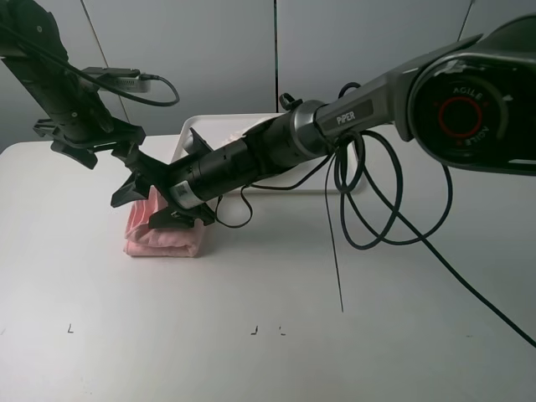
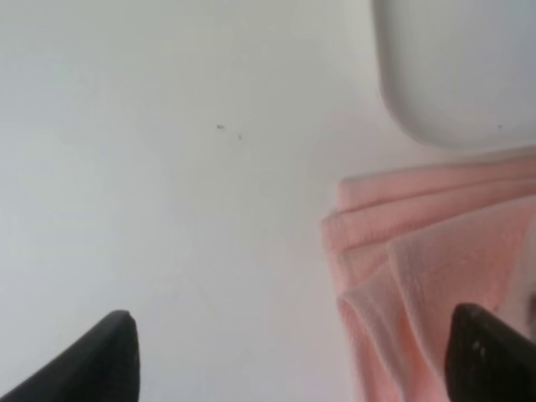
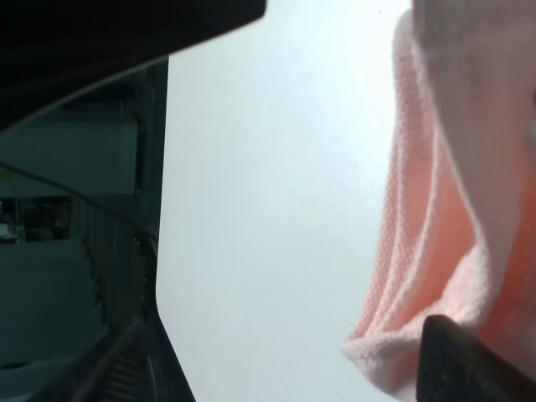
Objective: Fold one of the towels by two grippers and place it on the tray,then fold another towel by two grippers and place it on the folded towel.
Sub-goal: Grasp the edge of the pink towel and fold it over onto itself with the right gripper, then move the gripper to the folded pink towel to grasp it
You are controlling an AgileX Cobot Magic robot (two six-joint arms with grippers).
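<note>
A folded pink towel (image 1: 163,236) lies on the white table, in front of the tray's left end. My left gripper (image 1: 114,160) hangs open just above the towel's left back edge. In the left wrist view (image 2: 301,360) the fingers stand wide apart, with the towel (image 2: 427,251) by one fingertip (image 2: 490,356). My right gripper (image 1: 174,208) reaches across the middle to the towel's back left. It is open in the right wrist view (image 3: 293,368), with the towel (image 3: 452,209) beside one fingertip (image 3: 469,360). The white tray (image 1: 251,124) stands behind; a bit of pink shows in it behind the right arm.
The right arm's body (image 1: 276,146) lies across the tray. Black cables (image 1: 368,201) loop down from it onto the table at centre right. The tray's corner also shows in the left wrist view (image 2: 461,75). Small black marks (image 1: 255,330) sit near the table's front.
</note>
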